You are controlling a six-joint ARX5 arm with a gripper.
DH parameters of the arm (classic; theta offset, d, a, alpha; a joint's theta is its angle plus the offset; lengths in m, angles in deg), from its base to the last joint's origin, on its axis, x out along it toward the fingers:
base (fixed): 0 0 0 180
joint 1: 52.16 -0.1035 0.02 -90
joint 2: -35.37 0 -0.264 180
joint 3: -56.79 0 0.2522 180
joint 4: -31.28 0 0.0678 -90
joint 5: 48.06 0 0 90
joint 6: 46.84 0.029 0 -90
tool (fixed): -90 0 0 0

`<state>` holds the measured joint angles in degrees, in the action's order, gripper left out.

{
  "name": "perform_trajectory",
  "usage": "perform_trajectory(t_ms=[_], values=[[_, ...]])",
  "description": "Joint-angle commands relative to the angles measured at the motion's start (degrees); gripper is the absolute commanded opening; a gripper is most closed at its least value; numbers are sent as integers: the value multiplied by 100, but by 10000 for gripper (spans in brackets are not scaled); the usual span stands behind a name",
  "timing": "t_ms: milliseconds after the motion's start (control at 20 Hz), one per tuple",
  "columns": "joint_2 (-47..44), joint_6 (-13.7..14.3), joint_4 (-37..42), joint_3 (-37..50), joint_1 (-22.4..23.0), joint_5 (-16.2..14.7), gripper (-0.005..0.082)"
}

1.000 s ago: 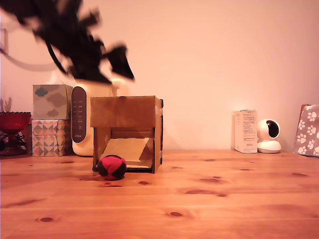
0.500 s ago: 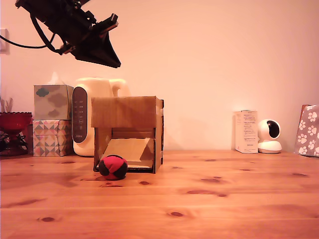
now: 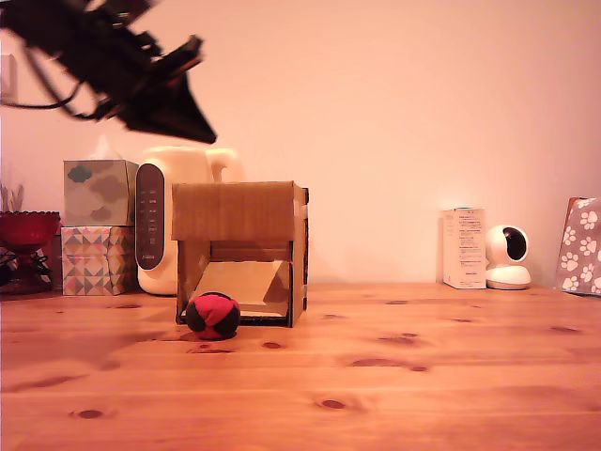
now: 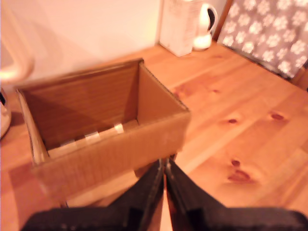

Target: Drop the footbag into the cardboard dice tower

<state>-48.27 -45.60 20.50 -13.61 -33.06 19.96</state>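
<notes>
The footbag sits on the tabletop, right at the mouth of the cardboard dice tower, touching or almost touching the lower front edge on the exterior view's left side of the opening. Its red and black panels face the camera. Behind it, inside the opening, the slanted cardboard ramp is plain to see.

From my wrist I look down into the tower's open top; the inside is bare brown cardboard with some pale tape along the far bottom seam. My fingers are pressed together, tips meeting with nothing between them, just in front of the tower's near wall in that view. In the exterior view my gripper hangs blurred, high above the tower and toward that view's left.

Behind the tower stands a cream appliance with a dark panel, and beside it stacked patterned tissue boxes and a red bowl. Well off to the exterior view's right are a white box, a small white camera and a paw-print bag.
</notes>
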Motion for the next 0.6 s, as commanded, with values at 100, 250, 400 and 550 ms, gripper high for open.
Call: perform_trajectory(t_ms=[100, 250, 400, 550], values=[[422, -291, 710, 1032, 15, -9, -19], [623, -385, 1075, 1709, 13, -7, -19], [745, -433, 1384, 2275, 13, -7, -19], [802, -560, 1628, 2750, 15, -7, -19]])
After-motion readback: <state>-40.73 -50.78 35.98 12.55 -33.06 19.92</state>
